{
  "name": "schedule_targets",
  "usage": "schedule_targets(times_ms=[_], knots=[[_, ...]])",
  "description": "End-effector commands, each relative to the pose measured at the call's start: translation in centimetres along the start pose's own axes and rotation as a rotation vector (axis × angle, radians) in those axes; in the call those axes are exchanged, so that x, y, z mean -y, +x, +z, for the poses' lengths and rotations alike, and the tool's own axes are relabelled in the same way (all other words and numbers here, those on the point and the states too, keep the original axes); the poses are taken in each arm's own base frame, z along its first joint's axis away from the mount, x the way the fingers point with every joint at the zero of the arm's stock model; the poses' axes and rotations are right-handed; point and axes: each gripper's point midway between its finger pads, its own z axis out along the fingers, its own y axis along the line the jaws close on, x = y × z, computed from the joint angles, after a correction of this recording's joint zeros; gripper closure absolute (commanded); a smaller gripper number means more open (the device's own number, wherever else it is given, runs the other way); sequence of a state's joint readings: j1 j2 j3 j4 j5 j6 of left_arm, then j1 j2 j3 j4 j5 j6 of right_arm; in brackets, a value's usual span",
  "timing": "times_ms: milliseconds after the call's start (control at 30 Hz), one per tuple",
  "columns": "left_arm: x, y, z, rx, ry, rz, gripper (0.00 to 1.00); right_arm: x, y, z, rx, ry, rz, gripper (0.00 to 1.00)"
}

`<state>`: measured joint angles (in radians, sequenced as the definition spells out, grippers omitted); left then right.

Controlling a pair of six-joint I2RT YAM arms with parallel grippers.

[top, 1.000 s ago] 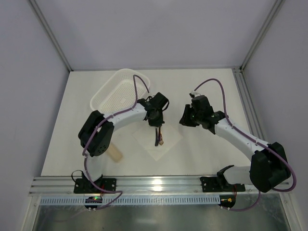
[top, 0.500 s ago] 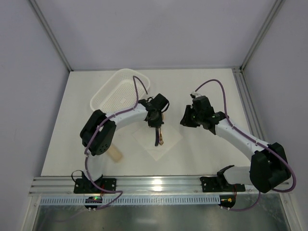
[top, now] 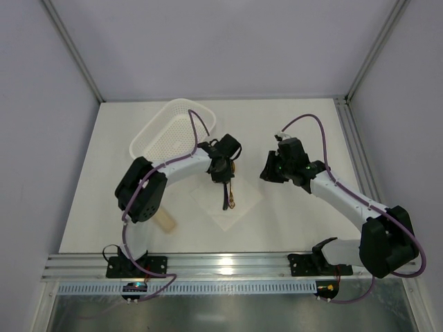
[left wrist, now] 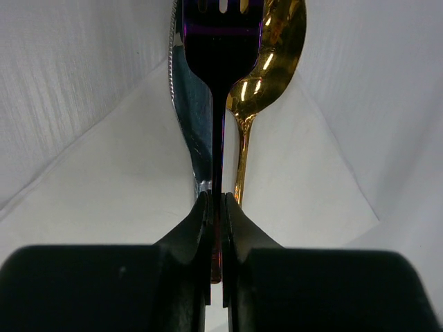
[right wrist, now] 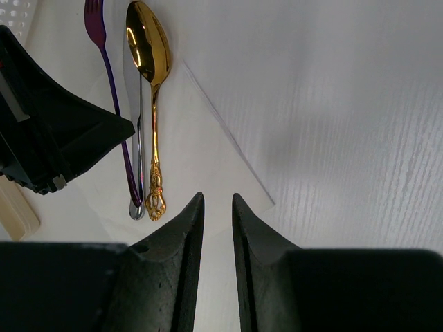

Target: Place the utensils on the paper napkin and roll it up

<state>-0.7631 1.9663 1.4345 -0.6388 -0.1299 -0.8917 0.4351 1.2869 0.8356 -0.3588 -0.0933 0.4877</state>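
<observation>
The white paper napkin (top: 242, 206) lies on the table between the arms, with one corner pointing toward me. The gold spoon (left wrist: 266, 62) and the grey-silver knife (left wrist: 190, 117) lie side by side on it. My left gripper (left wrist: 216, 207) is shut on the handle of the dark purplish fork (left wrist: 218, 69), which lies just over the silver knife. In the right wrist view the fork (right wrist: 111, 83), silver knife (right wrist: 136, 117) and gold spoon (right wrist: 149, 48) show on the napkin (right wrist: 201, 152). My right gripper (right wrist: 217, 207) hangs over the napkin's right corner, narrowly open and empty.
A white perforated basket (top: 169, 135) stands at the back left, just behind the left gripper (top: 225, 176). A flat beige slab (top: 166, 221) lies near the left arm's base. The right gripper (top: 268, 169) hovers right of the napkin.
The left gripper has shifted slightly away from me with the fork still in its jaws. The right arm has barely moved.
</observation>
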Motion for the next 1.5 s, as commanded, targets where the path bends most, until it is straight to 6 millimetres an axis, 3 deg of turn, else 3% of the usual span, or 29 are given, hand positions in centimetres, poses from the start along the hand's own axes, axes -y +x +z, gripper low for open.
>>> schedule_targets(times_ms=[0, 967, 1267, 1467], knots=[[-0.1, -0.3, 0.3, 0.004, 0.003, -0.025, 0.93, -0.7, -1.3, -0.7, 0.057, -0.036, -0.018, 0.75], [-0.4, 0.3, 1.1, -0.03, -0.026, -0.013, 0.85, -0.9, -1.9, -1.3, 0.075, -0.047, -0.015, 0.75], [-0.2, -0.1, 0.5, -0.021, -0.017, -0.015, 0.81, -0.9, -1.8, -1.4, 0.069, -0.052, -0.018, 0.75], [0.4, -0.8, -1.5, -0.002, 0.014, -0.021, 0.8, -1.9, -0.5, -1.1, -0.01, -0.113, -0.088, 0.7]])
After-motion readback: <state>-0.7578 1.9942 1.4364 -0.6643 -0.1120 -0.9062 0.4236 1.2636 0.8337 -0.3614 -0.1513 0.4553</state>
